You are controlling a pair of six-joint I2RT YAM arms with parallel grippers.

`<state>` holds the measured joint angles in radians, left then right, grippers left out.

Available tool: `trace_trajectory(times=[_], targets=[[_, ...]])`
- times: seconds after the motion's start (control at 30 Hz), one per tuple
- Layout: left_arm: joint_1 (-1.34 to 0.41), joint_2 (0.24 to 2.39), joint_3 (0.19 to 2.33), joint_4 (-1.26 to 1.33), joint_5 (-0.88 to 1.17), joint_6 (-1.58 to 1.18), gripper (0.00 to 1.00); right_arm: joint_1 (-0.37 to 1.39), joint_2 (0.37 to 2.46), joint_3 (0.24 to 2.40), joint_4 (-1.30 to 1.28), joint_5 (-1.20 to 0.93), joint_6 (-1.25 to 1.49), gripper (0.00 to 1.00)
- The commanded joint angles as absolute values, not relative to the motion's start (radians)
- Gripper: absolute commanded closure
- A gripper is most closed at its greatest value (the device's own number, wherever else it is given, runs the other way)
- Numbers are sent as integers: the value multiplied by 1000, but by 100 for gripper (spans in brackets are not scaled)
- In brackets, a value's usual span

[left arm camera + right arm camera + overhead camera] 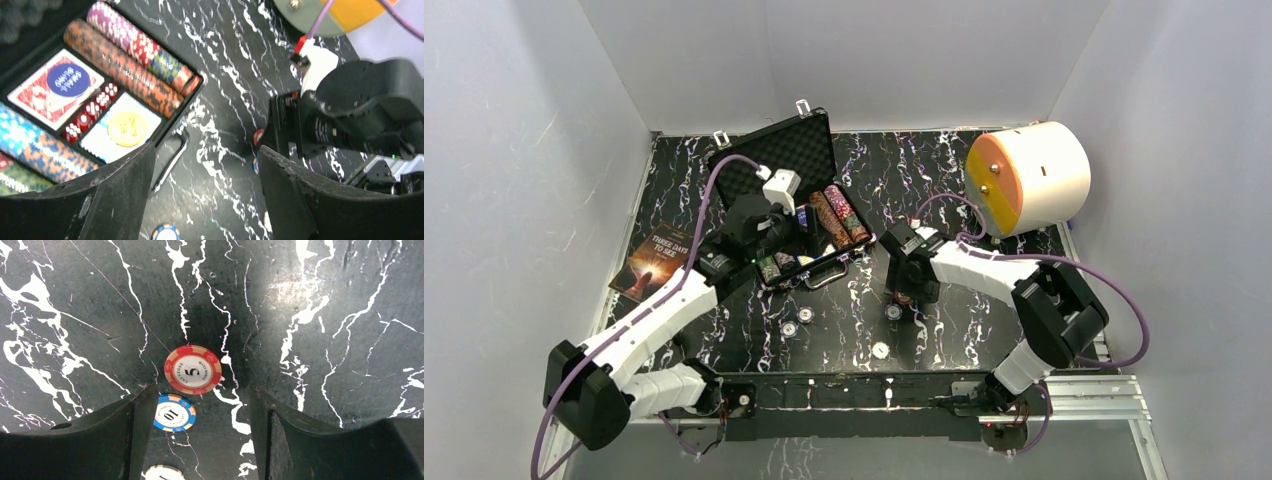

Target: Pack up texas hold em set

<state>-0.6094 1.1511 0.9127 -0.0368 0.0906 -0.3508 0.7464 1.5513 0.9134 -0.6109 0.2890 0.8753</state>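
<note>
Your left claw (204,156) is the closest thing, and its two fingers are wide apart with nothing between them. It hangs over the front edge of the case (776,150). Most of the job looks done. The case lies open, and inside it you can see long rows of chips (120,60), the two decks of cards (55,87) and the red dice (92,110), each in its own slot. What is left, I think, is to pick up the chips lying on the table (894,170) and then shut the lid. One loose chip (805,315) lies just in front of the case with another beside it, and a pale chip (880,351) lies nearer the arm bases. Further right, your right claw (202,390) points down at the table with its fingers apart, and it holds nothing. A red chip (193,369) lies flat right at the mouth of that claw, just past the fingertips, and is not touched. A blue chip (174,412) lies between the fingers, close beside one of them.
</note>
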Motion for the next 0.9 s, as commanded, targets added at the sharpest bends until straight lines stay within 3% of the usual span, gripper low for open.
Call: trace_trajectory(times=[0.0,0.87], targets=[[-606,1059,826,-48,123,-412,27,747,1585,968,-616,315,856,27],[-605,1080,754,-36,195,-431,27,743,1624,888,-458,344,821,50]])
